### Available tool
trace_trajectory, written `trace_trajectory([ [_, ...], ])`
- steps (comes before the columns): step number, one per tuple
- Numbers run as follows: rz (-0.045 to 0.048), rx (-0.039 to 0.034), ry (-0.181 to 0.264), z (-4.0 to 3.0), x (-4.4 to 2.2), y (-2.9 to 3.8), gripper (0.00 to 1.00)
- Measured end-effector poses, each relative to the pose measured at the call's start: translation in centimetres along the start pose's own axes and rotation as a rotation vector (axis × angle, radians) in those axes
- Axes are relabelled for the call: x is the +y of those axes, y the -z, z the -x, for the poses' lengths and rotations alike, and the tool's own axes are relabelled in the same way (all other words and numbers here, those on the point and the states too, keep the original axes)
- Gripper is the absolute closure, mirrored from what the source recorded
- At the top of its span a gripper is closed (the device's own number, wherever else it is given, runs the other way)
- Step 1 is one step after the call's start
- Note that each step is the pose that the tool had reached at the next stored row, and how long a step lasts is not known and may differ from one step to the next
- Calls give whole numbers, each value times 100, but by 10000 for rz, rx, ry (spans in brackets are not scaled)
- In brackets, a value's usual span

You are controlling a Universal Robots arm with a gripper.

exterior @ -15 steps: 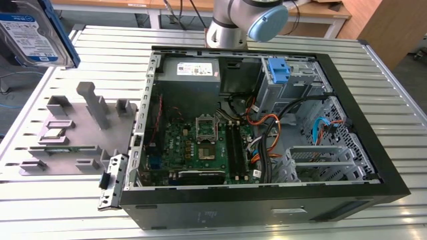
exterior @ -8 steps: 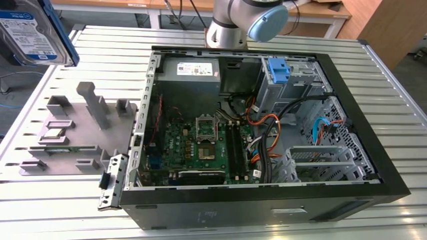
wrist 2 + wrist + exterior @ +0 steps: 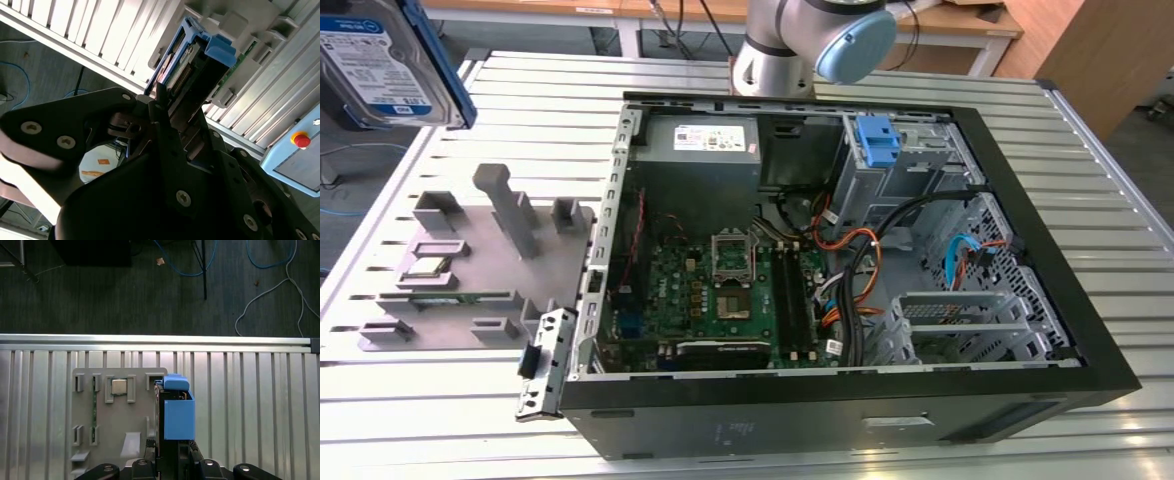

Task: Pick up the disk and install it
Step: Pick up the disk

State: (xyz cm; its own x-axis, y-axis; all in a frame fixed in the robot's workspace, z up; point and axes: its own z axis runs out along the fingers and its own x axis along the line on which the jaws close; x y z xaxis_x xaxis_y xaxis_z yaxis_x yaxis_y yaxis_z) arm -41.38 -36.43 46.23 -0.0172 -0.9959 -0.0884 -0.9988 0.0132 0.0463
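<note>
Blue-railed disk (image 3: 178, 419) clamped in gripper (image 3: 172, 454), held edge-on above grey fixture plate (image 3: 116, 416).

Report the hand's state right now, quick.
Hand: closed, holding the disk by its flat faces.
</note>
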Motion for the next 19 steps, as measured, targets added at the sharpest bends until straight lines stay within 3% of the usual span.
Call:
trace_trajectory([
  [19,0,-4,1,14,7,152,65],
])
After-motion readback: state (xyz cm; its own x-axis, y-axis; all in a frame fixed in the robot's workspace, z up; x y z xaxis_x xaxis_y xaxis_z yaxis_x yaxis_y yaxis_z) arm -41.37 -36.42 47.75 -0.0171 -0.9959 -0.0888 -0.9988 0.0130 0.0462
